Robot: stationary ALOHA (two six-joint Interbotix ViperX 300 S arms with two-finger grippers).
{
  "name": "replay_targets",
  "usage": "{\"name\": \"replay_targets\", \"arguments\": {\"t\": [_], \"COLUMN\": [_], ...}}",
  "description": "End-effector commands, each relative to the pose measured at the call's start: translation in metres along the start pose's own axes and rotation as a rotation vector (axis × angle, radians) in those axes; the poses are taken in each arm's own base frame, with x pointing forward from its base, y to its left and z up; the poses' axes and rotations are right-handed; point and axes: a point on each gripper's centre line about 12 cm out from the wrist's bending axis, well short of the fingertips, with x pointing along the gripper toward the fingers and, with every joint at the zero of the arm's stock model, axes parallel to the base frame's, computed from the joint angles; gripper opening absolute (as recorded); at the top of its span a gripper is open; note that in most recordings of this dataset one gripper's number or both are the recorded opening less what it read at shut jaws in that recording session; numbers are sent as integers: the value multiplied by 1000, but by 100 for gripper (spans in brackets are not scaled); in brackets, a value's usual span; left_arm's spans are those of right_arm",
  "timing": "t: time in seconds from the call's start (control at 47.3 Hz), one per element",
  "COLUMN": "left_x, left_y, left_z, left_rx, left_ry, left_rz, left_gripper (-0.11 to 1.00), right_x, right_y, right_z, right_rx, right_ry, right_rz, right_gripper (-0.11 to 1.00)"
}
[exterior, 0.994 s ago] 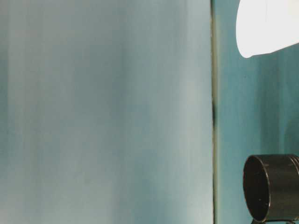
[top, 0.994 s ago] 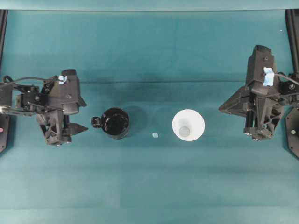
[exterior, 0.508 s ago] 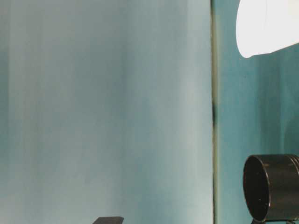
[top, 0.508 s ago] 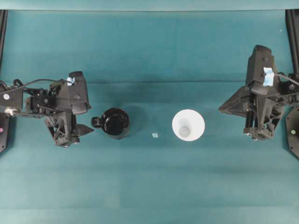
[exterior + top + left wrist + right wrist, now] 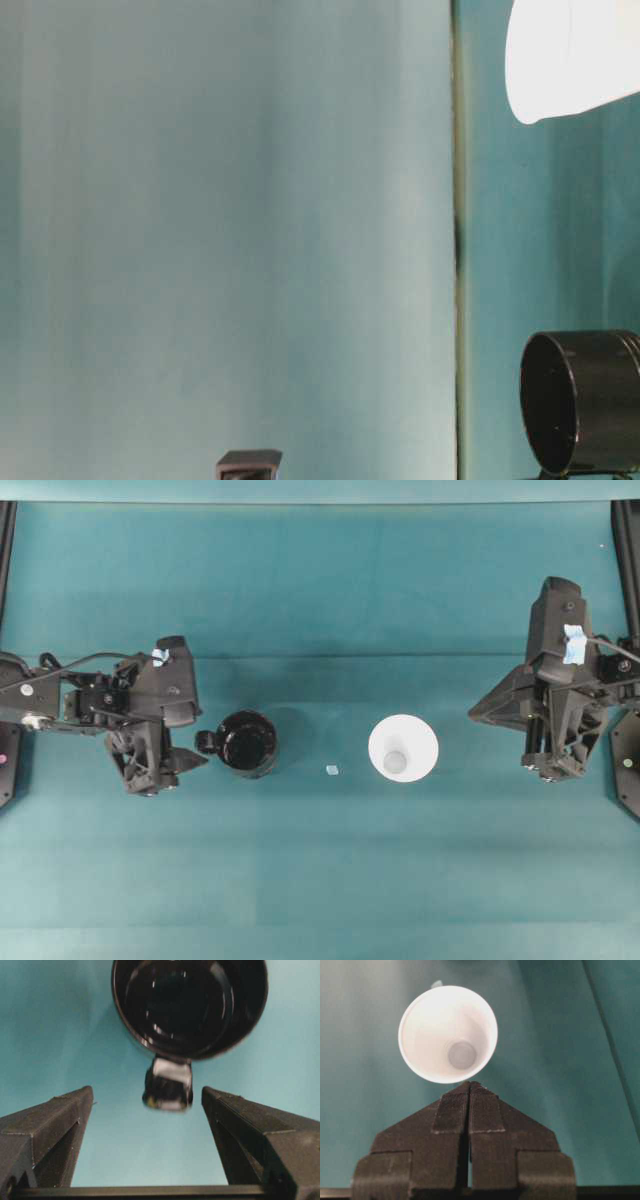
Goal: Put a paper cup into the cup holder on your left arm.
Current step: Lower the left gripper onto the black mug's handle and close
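Step in hand, as I judge it: approach to the cup holder (image 5: 248,743) w/ my left gripper (image 5: 190,761). L fingers (image 5: 47,1125) are spread fully apart, nothing between them; in the left wrist view the holder's small side handle (image 5: 168,1084) sits centred in the gap but ahead of the tips, no contact yet. Overhead view agrees: L gripper just beside the handle, not touching.

Right gripper (image 5: 469,1091) has its fingers (image 5: 451,1110) pressed together, grasping nothing. It hangs short of the paper cup (image 5: 403,748), tips pointing at the rim in the right wrist view. Can't tell if the tips touch the rim there; overhead shows the R arm well apart from the cup.

Where things are: paper cup upright, mouth up, on the tabletop (image 5: 320,880), right of centre. Holder upright, mouth up, left of centre, handle toward the L arm. Cup and holder well apart, a tiny pale scrap (image 5: 332,770) between them.

Next move, my guess: ease L fwd till the handle (or holder wall) is between the fingers, then clamp and steady it. R must spread its fingers before it can take the cup, then carry it over and drop it base-first into the holder. Cup not yet lifted, nothing inserted.

Counts: 1 paper cup, 1 cup holder, 2 grippers, 1 scrap.
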Motion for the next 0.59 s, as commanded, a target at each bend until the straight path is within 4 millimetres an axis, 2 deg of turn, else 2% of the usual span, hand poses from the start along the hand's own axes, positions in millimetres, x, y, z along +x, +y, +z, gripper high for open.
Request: {"name": "replay_targets", "arguments": {"t": [0.0,0.571], "left_x": [2,9], "left_y": [-1,-1], "left_z": [9,10], "left_rx": [1,3], "left_ry": [-21,-3], "left_rz": [-2,0], "left_gripper": [93,93], "right_x": [-4,-4], "right_y": [1,2], "right_z": [9,9], "right_rx": [10,10], "right_ry": [-29,-30], "right_rz": [4,5], "right_gripper": [-2,-2]}}
